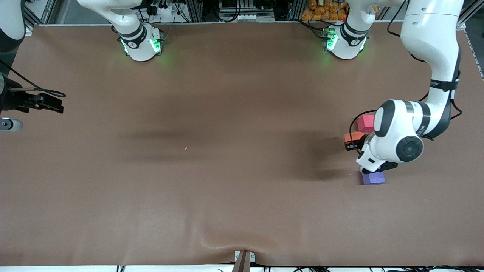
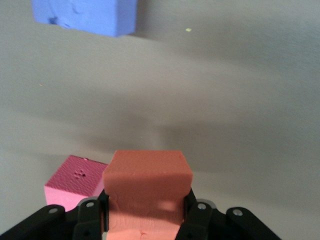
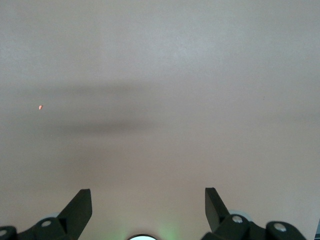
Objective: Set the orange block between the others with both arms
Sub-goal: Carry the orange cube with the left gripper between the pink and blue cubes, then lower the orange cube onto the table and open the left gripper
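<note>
Left wrist view — orange block [image 2: 147, 187] upright, tool-clamped

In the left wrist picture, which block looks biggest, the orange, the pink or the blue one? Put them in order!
1. Orange block, closest to the camera.
2. Blue block, though partly cut off at the edge.
3. Pink block, partly hidden.
Nearness makes this unsure; they may really match.

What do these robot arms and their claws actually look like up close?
Both arms are bulky, rounded white tubes with black bands at the joints, green lights glowing at the bases and thin black cables trailing along them. The left gripper and right gripper are black, angular two-finger claws with small silver screws.
</note>
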Controlling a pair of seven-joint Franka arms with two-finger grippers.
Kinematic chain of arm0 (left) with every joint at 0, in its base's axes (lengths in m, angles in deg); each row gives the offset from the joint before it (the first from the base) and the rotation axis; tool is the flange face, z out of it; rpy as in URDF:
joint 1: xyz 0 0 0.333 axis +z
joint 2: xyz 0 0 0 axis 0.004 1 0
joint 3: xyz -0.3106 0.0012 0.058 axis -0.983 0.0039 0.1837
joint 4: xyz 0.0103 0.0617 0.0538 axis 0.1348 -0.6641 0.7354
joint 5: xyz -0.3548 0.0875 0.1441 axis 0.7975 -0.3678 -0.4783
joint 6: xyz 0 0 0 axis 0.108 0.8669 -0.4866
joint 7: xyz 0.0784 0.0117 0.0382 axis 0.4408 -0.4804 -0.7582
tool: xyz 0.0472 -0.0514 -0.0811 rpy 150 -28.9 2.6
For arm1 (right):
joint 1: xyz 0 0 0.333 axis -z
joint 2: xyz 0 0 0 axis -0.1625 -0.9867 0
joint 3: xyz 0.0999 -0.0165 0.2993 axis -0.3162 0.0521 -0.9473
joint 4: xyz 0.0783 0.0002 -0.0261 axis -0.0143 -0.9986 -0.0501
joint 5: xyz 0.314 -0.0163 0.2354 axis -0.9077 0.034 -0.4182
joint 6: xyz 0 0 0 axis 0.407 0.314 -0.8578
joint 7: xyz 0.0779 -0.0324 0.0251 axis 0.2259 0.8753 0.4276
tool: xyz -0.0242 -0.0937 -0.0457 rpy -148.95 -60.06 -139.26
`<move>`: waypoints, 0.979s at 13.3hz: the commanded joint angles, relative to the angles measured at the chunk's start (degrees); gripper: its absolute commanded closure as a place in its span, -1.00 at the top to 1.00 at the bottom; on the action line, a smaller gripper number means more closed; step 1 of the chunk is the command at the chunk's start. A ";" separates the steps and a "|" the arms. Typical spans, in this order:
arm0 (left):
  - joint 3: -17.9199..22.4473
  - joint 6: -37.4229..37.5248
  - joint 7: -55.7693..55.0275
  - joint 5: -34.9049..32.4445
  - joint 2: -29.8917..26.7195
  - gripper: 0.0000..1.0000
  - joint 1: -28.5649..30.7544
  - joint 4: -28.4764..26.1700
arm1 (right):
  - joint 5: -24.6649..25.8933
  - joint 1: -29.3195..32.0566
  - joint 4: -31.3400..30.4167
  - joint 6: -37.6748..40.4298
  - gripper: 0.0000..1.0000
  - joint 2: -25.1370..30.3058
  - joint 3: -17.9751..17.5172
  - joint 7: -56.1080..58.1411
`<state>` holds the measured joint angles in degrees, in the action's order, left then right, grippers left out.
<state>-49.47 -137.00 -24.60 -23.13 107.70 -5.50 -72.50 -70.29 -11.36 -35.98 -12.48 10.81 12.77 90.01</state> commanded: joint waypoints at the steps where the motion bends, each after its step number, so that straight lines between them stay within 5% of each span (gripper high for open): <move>1: -0.72 -3.74 4.59 -0.97 -1.65 -1.00 3.87 -3.70 | -1.90 1.21 1.01 1.50 1.00 0.32 0.10 -0.20; 13: -0.72 -19.83 10.32 -0.97 -0.87 -1.00 8.71 -9.42 | -5.07 2.54 1.10 3.88 1.00 0.41 0.01 -0.11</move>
<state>-49.55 -155.25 -15.73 -23.15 107.70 2.14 -80.63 -74.76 -9.36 -35.41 -9.54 10.81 13.25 90.02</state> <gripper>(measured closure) 0.467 0.000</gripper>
